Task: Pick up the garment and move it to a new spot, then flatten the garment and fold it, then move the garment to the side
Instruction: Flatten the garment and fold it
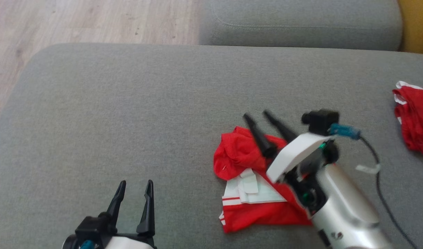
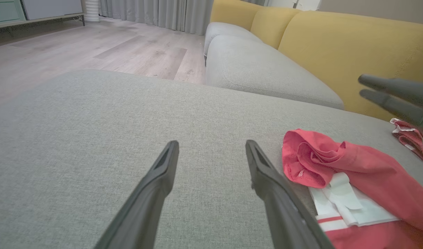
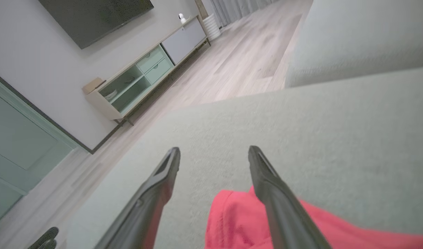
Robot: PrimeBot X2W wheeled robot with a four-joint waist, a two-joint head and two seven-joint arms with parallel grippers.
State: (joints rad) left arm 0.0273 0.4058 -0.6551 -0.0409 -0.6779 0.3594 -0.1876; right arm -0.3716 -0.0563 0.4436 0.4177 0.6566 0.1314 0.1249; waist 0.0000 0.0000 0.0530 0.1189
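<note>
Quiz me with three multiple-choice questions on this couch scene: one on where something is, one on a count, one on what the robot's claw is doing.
1. Where on the grey cushion does the red-and-white garment lie?
A. at the far left edge
B. right of the middle, below the right gripper
C. at the far back edge

2. How many red garments lie on the cushion?
A. two
B. one
C. four

3. How do the right gripper's jaws stand?
A. shut on the garment
B. shut on nothing
C. open, holding nothing

Answers: 1 B, the head view shows it under that arm. 2 A, a second red garment sits at the right edge. 3 C, the right wrist view shows the jaws apart above the garment.
</note>
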